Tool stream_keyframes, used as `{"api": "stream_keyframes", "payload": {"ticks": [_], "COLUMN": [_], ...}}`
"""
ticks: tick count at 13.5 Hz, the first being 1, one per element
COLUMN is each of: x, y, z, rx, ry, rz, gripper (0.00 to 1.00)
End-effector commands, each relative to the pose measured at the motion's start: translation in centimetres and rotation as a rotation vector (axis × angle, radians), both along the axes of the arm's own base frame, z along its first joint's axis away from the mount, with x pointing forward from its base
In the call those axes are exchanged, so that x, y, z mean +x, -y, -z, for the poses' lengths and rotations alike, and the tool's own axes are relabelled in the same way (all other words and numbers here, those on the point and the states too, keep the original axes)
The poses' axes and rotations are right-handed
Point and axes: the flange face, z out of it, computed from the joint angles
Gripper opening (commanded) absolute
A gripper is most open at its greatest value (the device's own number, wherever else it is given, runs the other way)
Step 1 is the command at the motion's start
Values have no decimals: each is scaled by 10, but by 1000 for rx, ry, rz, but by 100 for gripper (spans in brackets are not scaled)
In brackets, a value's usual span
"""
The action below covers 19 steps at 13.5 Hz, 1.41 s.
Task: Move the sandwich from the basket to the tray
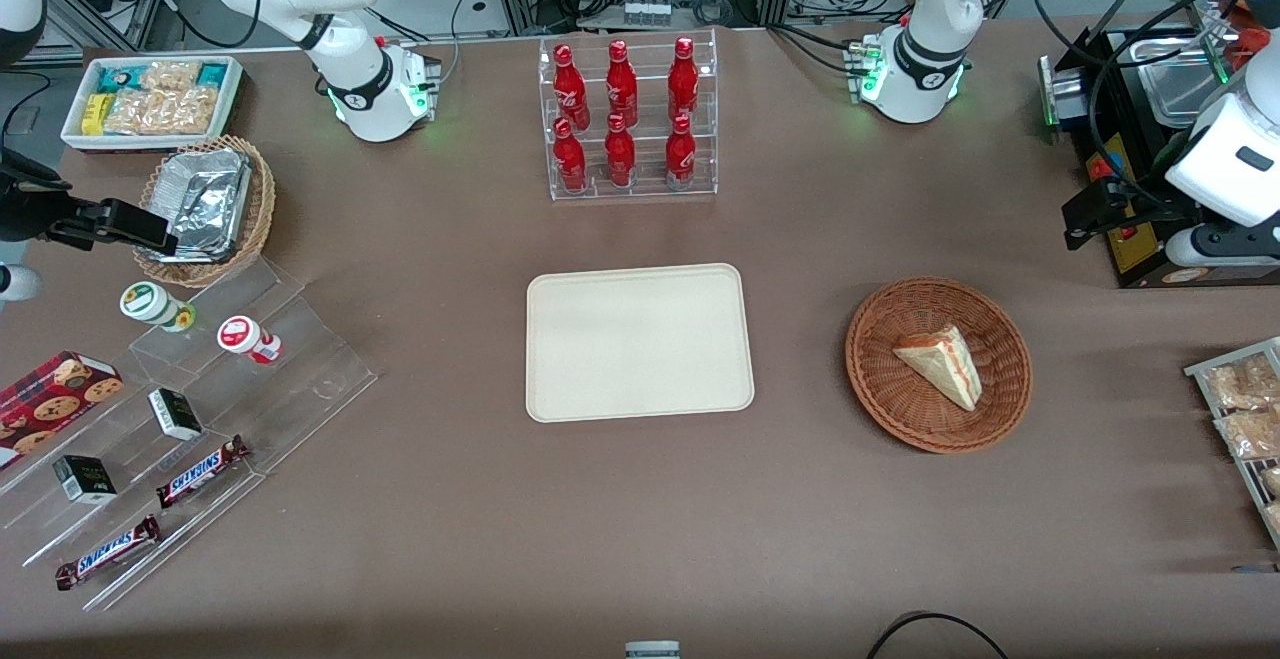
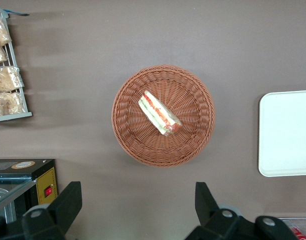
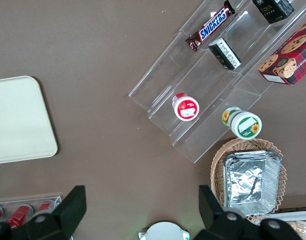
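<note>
The sandwich, a white-bread wedge with red and green filling, lies in the round reddish-brown basket. The cream tray lies flat beside the basket, toward the parked arm's end, with nothing on it. My left gripper hangs high above the table, farther from the front camera than the basket and off toward the working arm's end. It is open, its two dark fingers spread wide with only bare table between them.
A black appliance stands close by the gripper. A rack of snack bags sits at the working arm's table edge. A clear stand of red bottles stands farther from the front camera than the tray.
</note>
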Motion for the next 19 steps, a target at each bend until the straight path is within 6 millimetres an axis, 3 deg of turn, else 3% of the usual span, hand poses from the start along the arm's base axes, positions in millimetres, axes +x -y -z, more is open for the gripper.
{"api": "stream_keyframes", "payload": {"ticks": [1, 3, 5, 8, 10, 14, 16, 19], "x": [3, 4, 11, 22, 24, 22, 14, -2], "y": [1, -4, -4, 0, 6, 9, 9, 8], "z": [-5, -3, 15, 61, 100, 159, 192, 222], "rx": [-11, -12, -9, -8, -10, -22, -32, -48], "ry": [7, 1, -25, -13, 9, 43, 70, 104], "rz": [14, 0, -6, -27, -81, -201, -267, -398], "gripper": [100, 100, 100, 100, 100, 100, 100, 100]}}
